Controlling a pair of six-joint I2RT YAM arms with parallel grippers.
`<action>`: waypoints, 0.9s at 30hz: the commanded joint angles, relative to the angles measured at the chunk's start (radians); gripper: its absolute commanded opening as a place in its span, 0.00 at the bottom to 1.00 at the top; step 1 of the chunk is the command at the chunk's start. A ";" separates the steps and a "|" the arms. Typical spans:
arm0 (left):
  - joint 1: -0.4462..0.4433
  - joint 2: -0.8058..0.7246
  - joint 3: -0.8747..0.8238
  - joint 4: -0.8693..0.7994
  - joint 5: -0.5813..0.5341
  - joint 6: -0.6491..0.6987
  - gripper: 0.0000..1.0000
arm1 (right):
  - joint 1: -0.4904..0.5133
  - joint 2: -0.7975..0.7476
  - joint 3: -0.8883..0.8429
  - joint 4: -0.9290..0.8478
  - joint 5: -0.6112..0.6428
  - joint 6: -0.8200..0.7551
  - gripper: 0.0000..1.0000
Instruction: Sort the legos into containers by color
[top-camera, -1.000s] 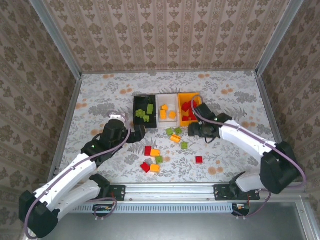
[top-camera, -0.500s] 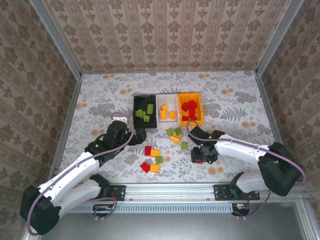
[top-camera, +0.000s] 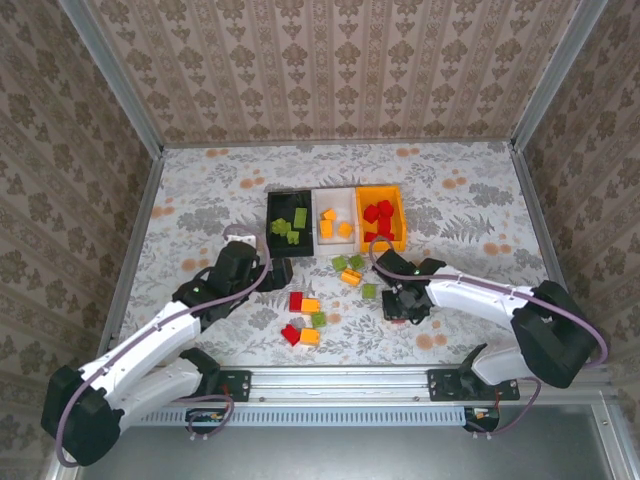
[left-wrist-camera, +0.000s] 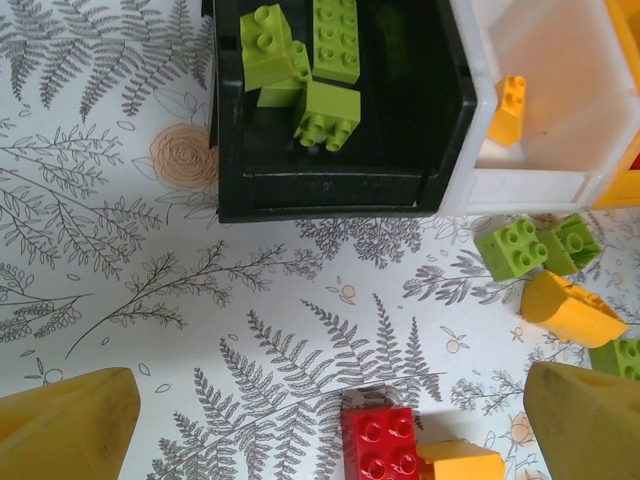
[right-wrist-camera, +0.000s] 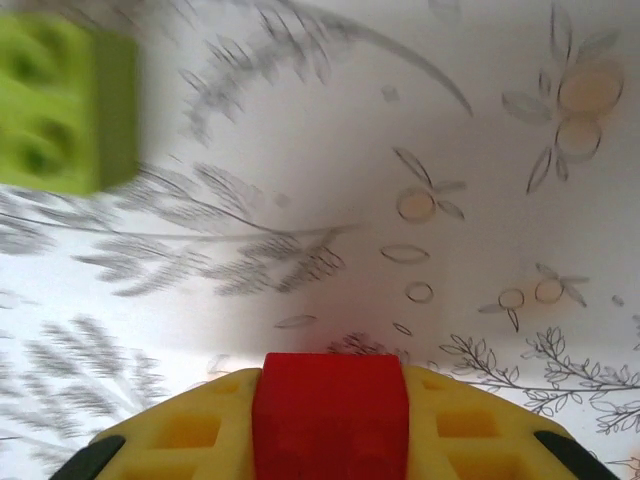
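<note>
right hand (top-camera: 404, 304) clamped on a red lego (right-wrist-camera: 330, 405); left hand (top-camera: 281, 268) spread apart, at 6 o'clock of the black bin (left-wrist-camera: 330, 190)

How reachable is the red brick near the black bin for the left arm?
Likely yes: the open left gripper hovers over the red brick; an orange brick abutting it may crowd one finger.

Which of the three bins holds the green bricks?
The black bin, at the left end of the row. The white bin in the middle holds orange bricks, and the orange-yellow bin on the right holds red ones.
</note>
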 joint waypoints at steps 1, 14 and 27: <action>0.000 0.019 0.029 -0.043 -0.003 0.007 1.00 | -0.040 -0.050 0.131 0.003 0.065 -0.044 0.26; -0.038 0.091 0.048 -0.075 0.046 0.041 1.00 | -0.265 0.418 0.637 0.159 0.176 -0.070 0.29; -0.127 0.236 0.120 -0.118 0.084 0.108 0.96 | -0.265 0.440 0.690 0.163 0.141 -0.070 0.69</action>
